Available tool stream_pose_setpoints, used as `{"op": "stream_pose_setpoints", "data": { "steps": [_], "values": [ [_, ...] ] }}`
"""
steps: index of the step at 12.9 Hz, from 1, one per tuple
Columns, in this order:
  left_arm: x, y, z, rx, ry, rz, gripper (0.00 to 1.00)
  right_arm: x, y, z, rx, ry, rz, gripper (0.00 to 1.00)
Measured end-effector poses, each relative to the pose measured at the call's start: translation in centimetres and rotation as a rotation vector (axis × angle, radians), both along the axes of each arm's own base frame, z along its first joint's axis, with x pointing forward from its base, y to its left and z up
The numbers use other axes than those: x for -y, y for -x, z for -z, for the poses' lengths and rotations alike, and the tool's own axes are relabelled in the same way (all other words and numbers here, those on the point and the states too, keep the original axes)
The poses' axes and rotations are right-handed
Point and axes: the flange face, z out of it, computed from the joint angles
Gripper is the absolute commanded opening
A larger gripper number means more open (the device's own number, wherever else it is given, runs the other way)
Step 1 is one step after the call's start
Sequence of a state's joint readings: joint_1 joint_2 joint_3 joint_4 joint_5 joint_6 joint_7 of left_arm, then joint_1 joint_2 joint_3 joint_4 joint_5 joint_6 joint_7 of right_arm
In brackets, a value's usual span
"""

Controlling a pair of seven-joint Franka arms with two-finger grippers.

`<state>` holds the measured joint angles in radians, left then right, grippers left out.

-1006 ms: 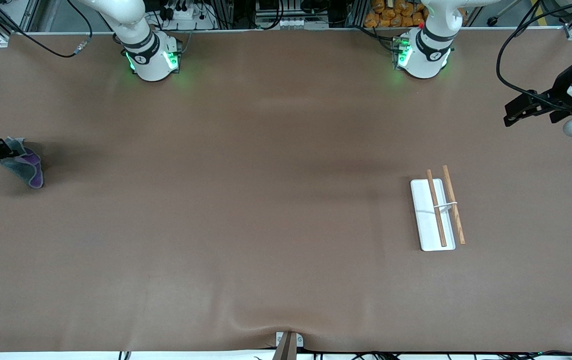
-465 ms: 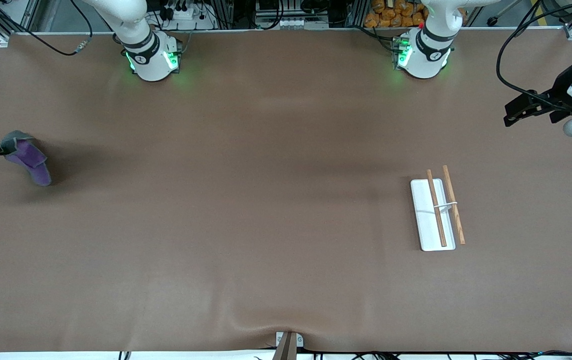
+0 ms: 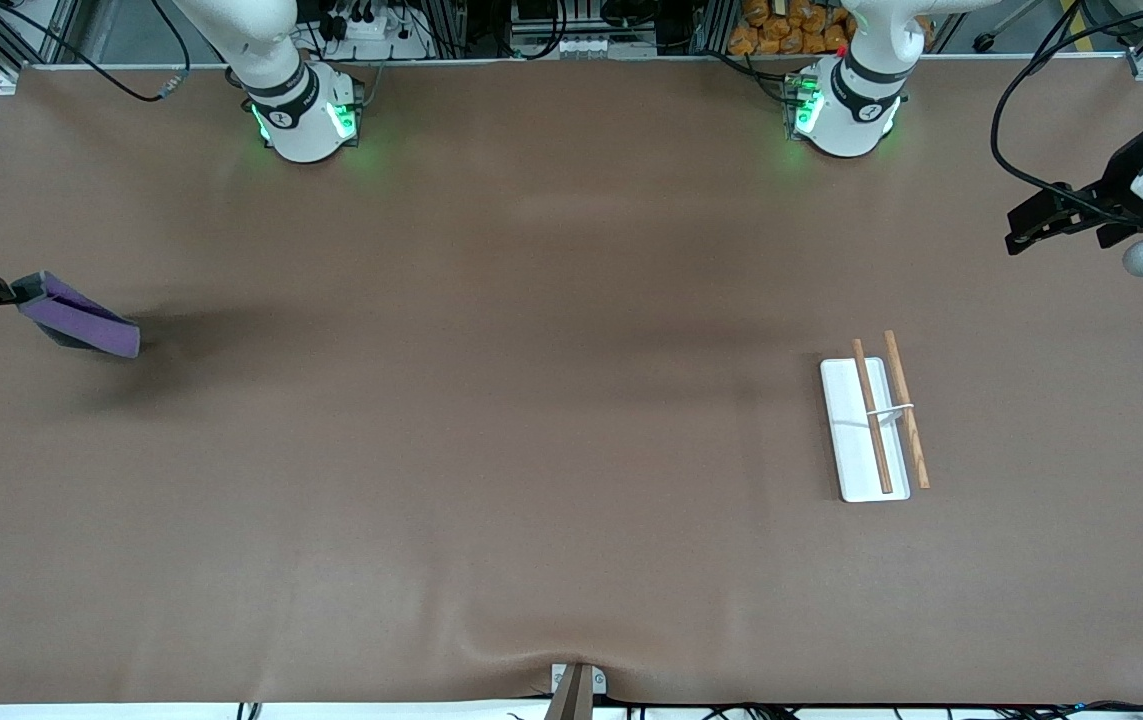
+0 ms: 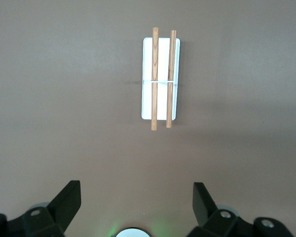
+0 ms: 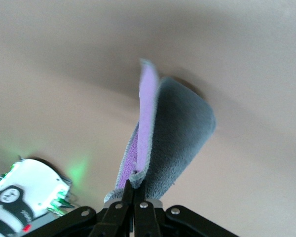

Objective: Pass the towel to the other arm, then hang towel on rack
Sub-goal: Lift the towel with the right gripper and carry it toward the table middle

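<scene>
My right gripper is at the right arm's end of the table, up in the air, shut on one edge of the towel. The towel hangs folded from it, purple side showing, swung out toward the table's middle. In the right wrist view the towel shows grey outside and purple inside, pinched at my right gripper. The rack, a white base with two brown rods, lies on the table toward the left arm's end; it also shows in the left wrist view. My left gripper is open and empty, high over that end; its fingertips frame bare table.
The brown table mat is wide and bare between towel and rack. The arm bases stand along the table's edge farthest from the front camera. A small metal bracket sits at the nearest edge.
The towel in my right gripper has lifted off the table and swung out toward the table's middle, turning from crumpled to stretched with purple side showing. The left arm has barely moved.
</scene>
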<state>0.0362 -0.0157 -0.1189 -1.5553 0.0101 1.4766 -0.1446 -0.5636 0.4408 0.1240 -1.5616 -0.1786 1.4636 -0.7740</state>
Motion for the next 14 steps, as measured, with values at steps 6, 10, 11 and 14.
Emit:
{"op": "stream_pose_setpoints", "data": {
  "steps": [6,10,11,14],
  "values": [
    [0.0,0.0,0.0,0.000,0.000,0.001,1.00,-8.8,-1.9,-3.8,-0.064,0.022,0.118,0.00],
    [0.0,0.0,0.0,0.000,0.000,0.001,1.00,-15.4,-2.8,-5.2,-0.105,0.039,0.209,0.00],
    [0.0,0.0,0.0,0.000,0.000,0.001,1.00,-16.7,-3.0,-5.3,-0.116,0.030,0.239,0.00],
    [0.1,0.0,0.0,0.000,0.000,0.002,1.00,-20.3,-3.3,-5.8,-0.157,0.029,0.329,0.00]
  ]
}}
